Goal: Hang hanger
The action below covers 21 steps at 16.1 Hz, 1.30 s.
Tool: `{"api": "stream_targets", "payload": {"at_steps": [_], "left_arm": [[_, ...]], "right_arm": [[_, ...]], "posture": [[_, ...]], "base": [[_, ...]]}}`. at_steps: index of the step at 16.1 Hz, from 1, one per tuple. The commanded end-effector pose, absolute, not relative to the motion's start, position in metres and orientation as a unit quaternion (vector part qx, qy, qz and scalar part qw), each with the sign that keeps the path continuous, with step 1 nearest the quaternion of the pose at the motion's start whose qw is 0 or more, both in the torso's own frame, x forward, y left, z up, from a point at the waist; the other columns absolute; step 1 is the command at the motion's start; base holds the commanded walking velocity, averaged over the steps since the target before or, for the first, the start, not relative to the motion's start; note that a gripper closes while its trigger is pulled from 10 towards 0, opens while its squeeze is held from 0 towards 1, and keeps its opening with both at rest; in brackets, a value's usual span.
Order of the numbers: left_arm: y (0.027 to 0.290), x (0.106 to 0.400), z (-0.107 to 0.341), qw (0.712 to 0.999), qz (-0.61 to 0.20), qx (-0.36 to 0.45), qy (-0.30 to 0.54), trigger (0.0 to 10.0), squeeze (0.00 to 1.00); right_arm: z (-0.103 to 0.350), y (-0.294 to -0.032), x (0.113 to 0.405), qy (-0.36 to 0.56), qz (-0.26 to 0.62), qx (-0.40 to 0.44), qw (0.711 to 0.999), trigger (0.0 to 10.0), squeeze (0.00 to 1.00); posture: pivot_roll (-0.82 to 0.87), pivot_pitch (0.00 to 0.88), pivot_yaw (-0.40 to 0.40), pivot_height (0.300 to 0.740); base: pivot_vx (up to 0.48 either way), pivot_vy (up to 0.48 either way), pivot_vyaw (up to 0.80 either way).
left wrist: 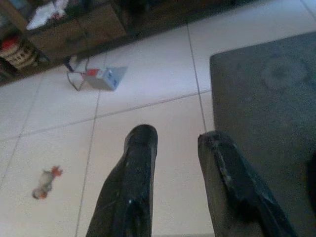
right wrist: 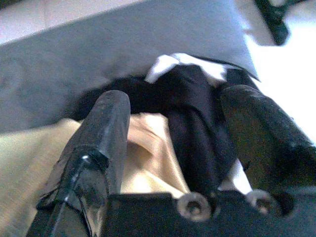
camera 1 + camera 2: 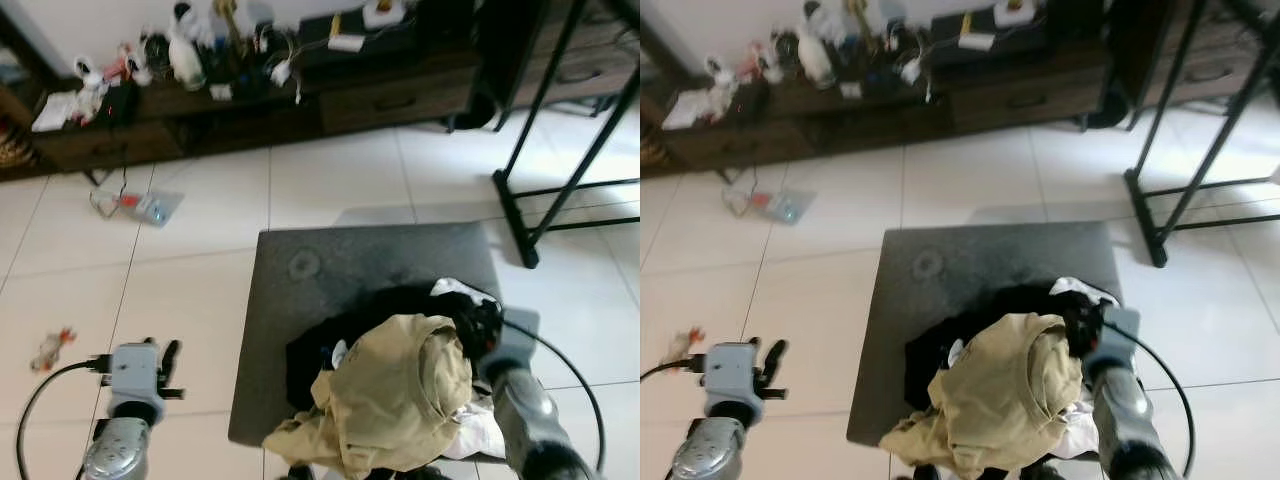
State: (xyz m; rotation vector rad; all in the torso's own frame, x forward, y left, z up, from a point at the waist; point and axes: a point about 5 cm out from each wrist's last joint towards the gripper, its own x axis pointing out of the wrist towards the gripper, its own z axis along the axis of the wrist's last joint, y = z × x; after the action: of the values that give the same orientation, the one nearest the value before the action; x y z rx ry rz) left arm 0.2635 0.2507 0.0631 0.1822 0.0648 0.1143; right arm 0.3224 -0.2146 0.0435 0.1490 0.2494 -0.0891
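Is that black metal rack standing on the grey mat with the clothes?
No: the black metal rack stands on the white tiled floor, apart from the grey mat and its clothes pile.

No text, label, brand, number or sign can be read anywhere in these views. The clutter on the far dark cabinet [image 3: 400,95] is too small and blurred to show any lettering, the small grey box [image 3: 150,207] lying on the floor tiles at the far left carries a red patch but no legible marking, and the heaped clothes [image 3: 400,390] on the near grey mat [image 3: 330,270] show no printed tags or logos. The wrist views are too dim and soft to reveal any writing.
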Motion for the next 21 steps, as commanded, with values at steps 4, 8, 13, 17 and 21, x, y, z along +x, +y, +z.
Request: {"api": "stream_targets", "payload": {"at_steps": [4,8,13,17,21], "left_arm": [[0.254,0.259,0.084,0.995,0.052,0.084,0.028,10.0,0.0],[0.248,0.259,0.089,0.994,0.041,0.088,0.038,10.0,0.0],[0.236,0.264,0.089,0.996,0.023,0.075,0.051,10.0,0.0],[0.23,0.265,0.09,0.996,0.011,0.076,0.053,10.0,0.0],[0.231,0.263,0.089,0.995,0.011,0.076,0.056,10.0,0.0]], "right_arm": [[0.034,-0.211,0.317,0.148,0.011,0.097,0.984,10.0,1.0],[0.049,-0.233,0.321,0.149,0.043,0.094,0.983,10.0,0.0],[0.06,-0.244,0.311,0.205,0.18,0.067,0.96,10.0,0.0],[0.059,-0.244,0.306,0.23,0.192,0.021,0.954,10.0,0.0],[0.058,-0.251,0.308,0.23,0.139,0.004,0.963,10.0,0.0]], "posture": [[0.19,0.42,0.17,0.74],[0.18,0.423,0.163,0.74],[0.13,0.42,0.149,0.74],[0.14,0.416,0.15,0.74],[0.14,0.42,0.15,0.74]], "base": [[0.0,0.0,0.0],[0.0,0.0,0.0],[0.0,0.0,0.0],[0.0,0.0,0.0],[0.0,0.0,0.0]]}}
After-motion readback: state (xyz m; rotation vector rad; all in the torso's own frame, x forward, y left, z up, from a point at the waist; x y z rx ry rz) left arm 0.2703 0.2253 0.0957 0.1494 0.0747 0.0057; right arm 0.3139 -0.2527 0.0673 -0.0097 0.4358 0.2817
